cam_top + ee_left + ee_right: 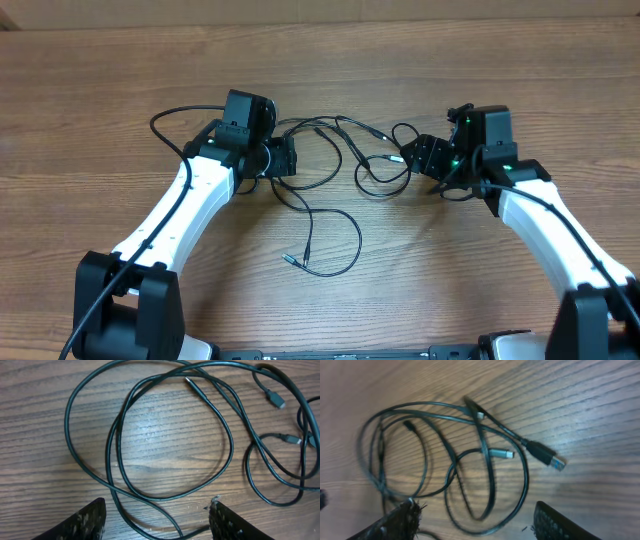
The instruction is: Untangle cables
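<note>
Wood-grain brown covers the desk [90, 90] in every view.

Over it the left pincer [156, 512] hovers with its black fingertips [92, 517] spread wide, gripping nothing. One strand of the cables [231, 445] runs through the gap between them and bends toward the right-hand tip; I cannot tell whether it touches. Just beyond the tips a large round loop lies flat on the wood, and a second strand traces nearly the same circle around its left side. A slim pointed plug [192, 385] ends at the far side of that loop. Further right in this view, two small plugs [275, 399] lie among crossing strands.

The right pincer [476, 510] is spread open too and holds nothing. The low end of a narrow loop lies in the gap between its tips. Beyond it several loops overlap and cross one another, somewhat blurred. A silver-tipped plug [501, 453] lies inside them, and a wider USB plug [547, 455] sticks out to the right, past the outer loop.

From overhead, the two pincers face each other across the tangle, which sits near the desk's middle between them. One loose loop trails toward the robot's base and ends in a free plug [290, 259], well apart from both pincers. White arms [190, 200] reach in from the near edge.
</note>
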Controlling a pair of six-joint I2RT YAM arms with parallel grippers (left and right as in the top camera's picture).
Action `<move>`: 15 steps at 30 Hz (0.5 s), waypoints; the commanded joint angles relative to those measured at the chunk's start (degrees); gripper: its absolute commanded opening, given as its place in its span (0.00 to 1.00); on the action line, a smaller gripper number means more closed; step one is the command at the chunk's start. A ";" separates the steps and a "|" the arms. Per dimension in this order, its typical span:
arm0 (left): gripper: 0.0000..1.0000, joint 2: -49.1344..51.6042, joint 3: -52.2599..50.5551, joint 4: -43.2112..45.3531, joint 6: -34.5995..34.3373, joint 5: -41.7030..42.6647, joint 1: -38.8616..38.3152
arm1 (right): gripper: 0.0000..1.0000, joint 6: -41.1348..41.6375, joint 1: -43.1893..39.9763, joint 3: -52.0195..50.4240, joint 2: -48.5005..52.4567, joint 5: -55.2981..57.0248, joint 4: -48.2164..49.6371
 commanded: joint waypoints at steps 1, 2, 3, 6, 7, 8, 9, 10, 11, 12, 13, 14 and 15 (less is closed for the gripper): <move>0.66 2.84 -0.17 1.81 -1.38 -0.98 -0.50 | 0.65 0.22 -0.09 1.09 4.44 -0.33 2.56; 0.66 3.58 -0.17 2.64 -1.33 -1.03 -0.50 | 0.61 0.24 -0.09 1.09 5.35 -0.35 3.48; 0.66 4.37 -0.17 3.56 -1.11 -1.03 -0.50 | 0.57 0.28 -0.09 1.09 6.05 -0.39 4.33; 0.68 6.80 -0.17 6.62 -0.70 -0.98 -0.57 | 0.45 0.48 -0.09 1.09 7.76 -0.35 5.84; 0.68 7.61 -0.17 7.65 -0.70 -0.98 -0.55 | 0.40 0.52 -0.09 1.09 8.04 -0.35 5.90; 0.69 8.52 -0.17 8.83 -0.68 -1.03 -0.55 | 0.37 0.66 -0.09 1.09 8.48 -0.31 5.88; 0.70 9.35 -0.17 9.79 -0.33 -1.05 -0.55 | 0.32 0.81 -0.09 1.09 8.70 -0.33 5.84; 0.70 9.97 -0.17 10.49 -0.11 -1.14 -0.55 | 0.30 1.49 -0.09 1.09 8.94 -0.31 5.66; 0.71 10.64 -0.17 11.17 -0.09 -1.77 -0.55 | 0.27 1.95 -0.09 1.09 9.20 -0.31 5.42; 0.71 11.13 -0.17 11.54 -0.09 -2.58 -0.55 | 0.23 2.05 -0.09 1.09 9.40 -0.31 5.11; 0.71 11.54 -0.17 11.69 -0.09 -3.52 -0.55 | 0.18 2.38 -0.09 1.09 9.57 -0.22 4.74; 0.72 11.91 -0.17 11.67 -0.11 -4.20 -0.55 | 0.14 3.32 -0.09 1.09 9.81 0.55 4.13; 0.72 12.37 -0.17 11.63 -0.11 -4.90 -0.55 | 0.10 3.96 -0.09 1.09 9.92 1.40 3.28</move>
